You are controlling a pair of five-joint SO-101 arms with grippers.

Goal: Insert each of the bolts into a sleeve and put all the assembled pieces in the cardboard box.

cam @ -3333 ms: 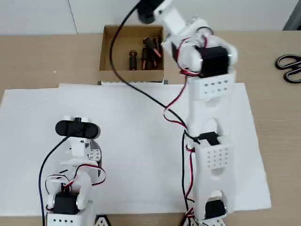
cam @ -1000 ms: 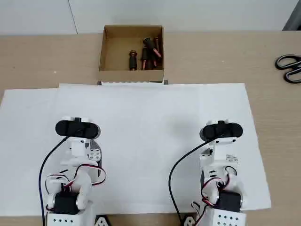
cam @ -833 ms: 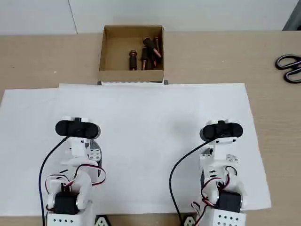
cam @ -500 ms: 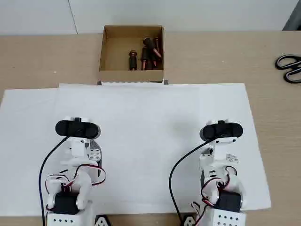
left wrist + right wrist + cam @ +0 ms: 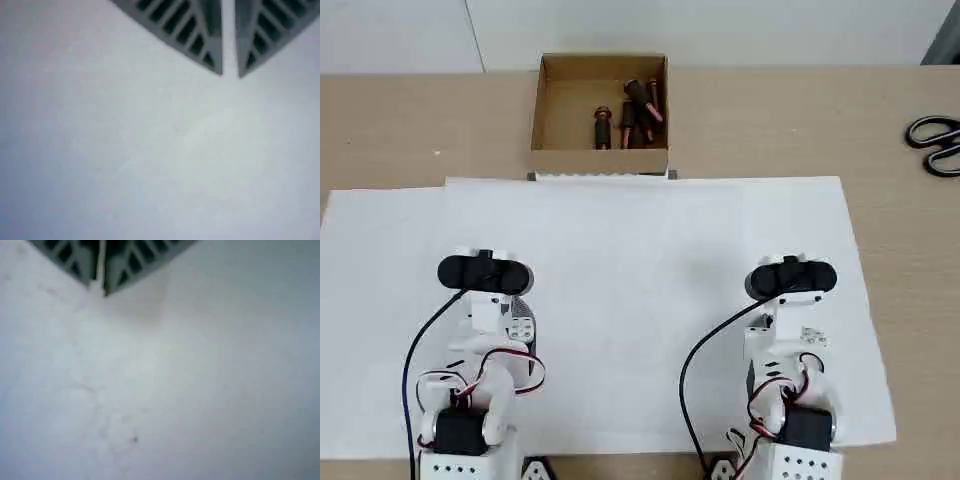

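Left gripper (image 5: pixel 229 74), pressed together and empty, rests over the white paper (image 5: pixel 620 260); assembled pieces (image 5: pixel 628 118) lie in the cardboard box (image 5: pixel 552 110); right gripper (image 5: pixel 98 289), likewise closed, has withdrawn from the box to rest, suggesting the task is complete.

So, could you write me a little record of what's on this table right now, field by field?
Box: brown cardboard box, open-topped, at the far side of the wooden table
Contents: several dark bolt-and-sleeve pieces, gathered toward one side of the box
Sheet: white paper sheet, in front of the box
Arms: two white arms, folded low at the near edge
Left gripper: shut, holding nothing, above the sheet
Right gripper: the same
Other: black-handled scissors, off the sheet
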